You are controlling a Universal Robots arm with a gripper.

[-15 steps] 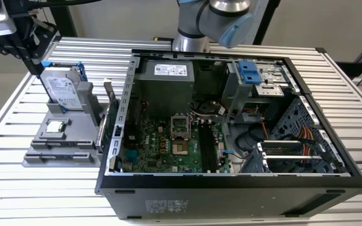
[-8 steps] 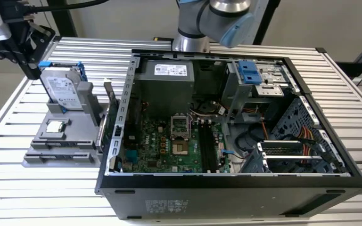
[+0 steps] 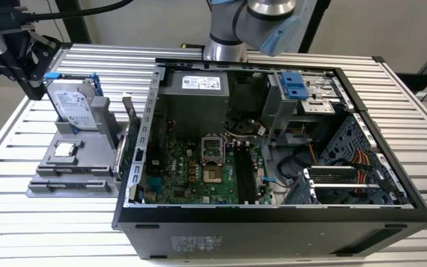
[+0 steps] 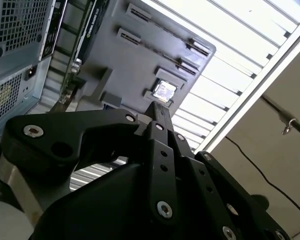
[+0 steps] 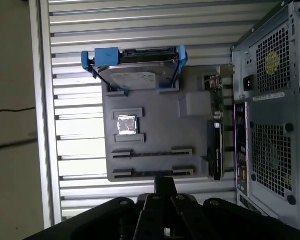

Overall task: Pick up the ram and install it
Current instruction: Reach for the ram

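A slatted aluminium desk (image 3: 50, 233) carries an open black-and-grey computer tower (image 3: 273, 231) lying on its side. Inside are a green motherboard (image 3: 191, 172), a grey power-supply box (image 3: 195, 97) at the far end and a perforated drive cage (image 3: 347, 183) on the exterior view's right. The silver-and-blue arm (image 3: 266, 16) rises behind the tower's far edge.

On the exterior view's left, just beside the tower, lies a flat grey plastic fixture tray (image 3: 50, 186). At its far end a silver hard drive in a blue frame (image 3: 73, 105) stands on edge. A dark expansion card (image 5: 216, 150) stands on edge between the tray and the tower's raised side wall, so the card and the wall separate the tray from the motherboard. A small square silver processor chip (image 3: 65, 149) sits in a recess near the tray's middle.

The black tool (image 5: 165, 186) is clenched, fingertips pressed together with nothing between them. In the exterior view it hangs at the far left, just left of the hard drive's top.

The ram cannot be picked out with certainty. The tray's two long slots (image 5: 152, 151) show as thin dark lines. Long black memory slots (image 3: 242, 173) run near to far on the motherboard, with loose cables just to their right. No stick sits in them.
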